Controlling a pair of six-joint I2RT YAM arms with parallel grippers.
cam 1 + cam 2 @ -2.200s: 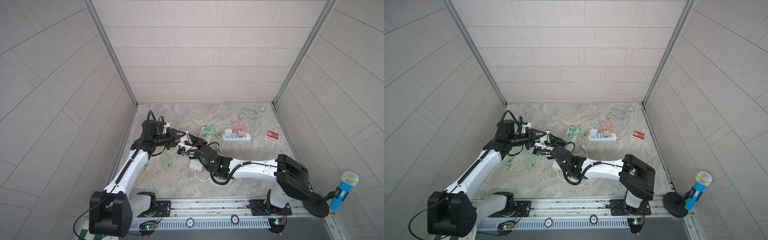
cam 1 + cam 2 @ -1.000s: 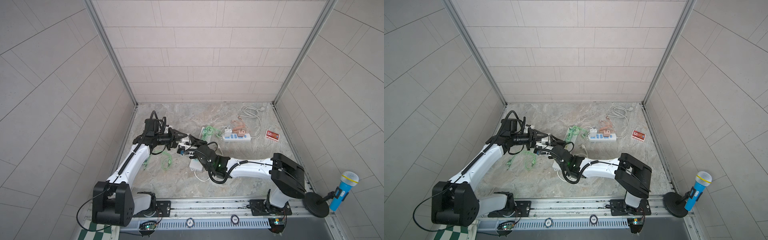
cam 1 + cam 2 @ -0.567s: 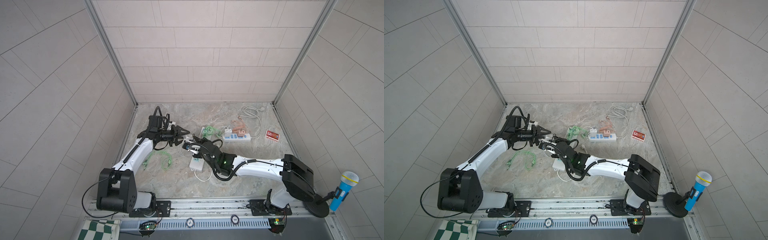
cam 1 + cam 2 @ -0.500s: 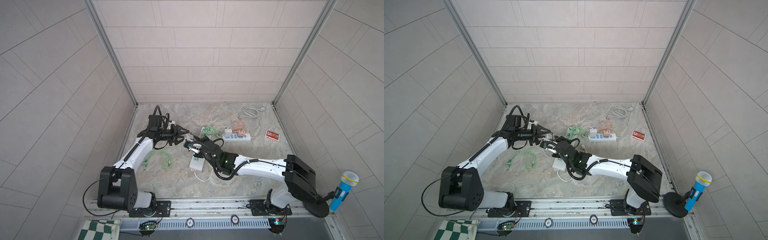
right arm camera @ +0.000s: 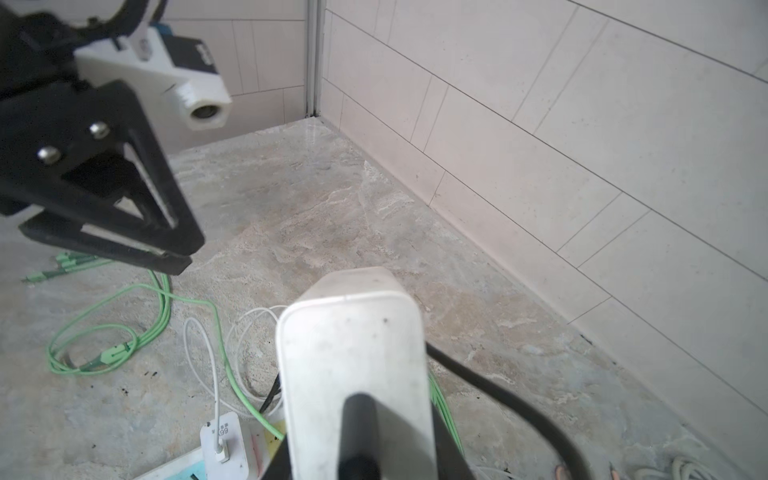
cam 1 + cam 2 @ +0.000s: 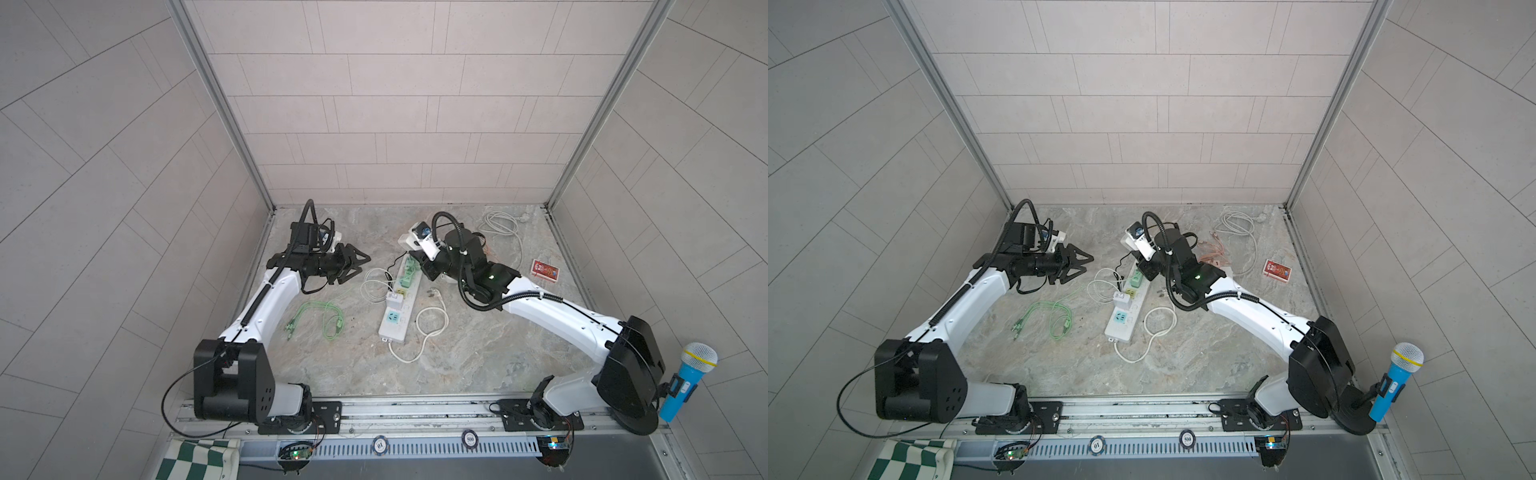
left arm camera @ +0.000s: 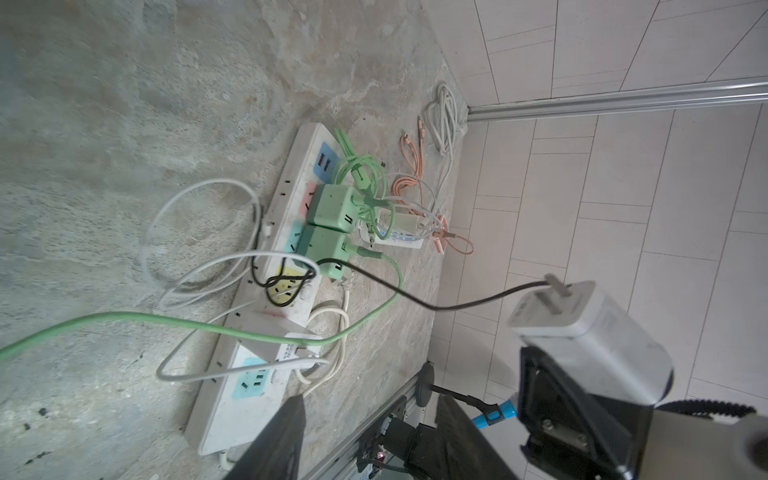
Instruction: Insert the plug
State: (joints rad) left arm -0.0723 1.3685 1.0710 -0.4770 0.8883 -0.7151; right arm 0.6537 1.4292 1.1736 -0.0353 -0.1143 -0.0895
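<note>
Held clear of the counter (image 6: pixel 478 353) in the clamped right hand (image 6: pixel 427 269): a white power adapter (image 5: pixel 353 353), up near the far end of the white power strip (image 6: pixel 401 299), by the two green chargers (image 7: pixel 332 224) already seated there. Touches nothing but the gripping fingers and a thin black cable (image 7: pixel 457 307) trailing down to the strip. Runs its long axis straight out from between the fingers, free end away from the wrist and facing toward the left hand (image 6: pixel 358 266) rather than down at the sockets. Shows a grey metal tab at that free end in the left wrist view, right at the black cable's end; cannot tell whether blade or cable connector. Over on the left: jaws spread, nothing between them, well apart from the adapter. To seat it well, probably: tip the wrist to aim the pronged face squarely down at a free outlet, the yellow one (image 7: pixel 284 291) or the blue one (image 7: pixel 249 380) past the small white charger (image 7: pixel 291 345); line the blades up with the slots before descending; press straight along the long axis, never at a slant, for fear of skidding or tipping so light a strip. Brace the strip with the free left hand if needed. Mind the black cable's loop lying over the yellow outlet and the green cable (image 7: pixel 166 322) crossing the strip beside the white charger: likely to snag or block the blades.
</note>
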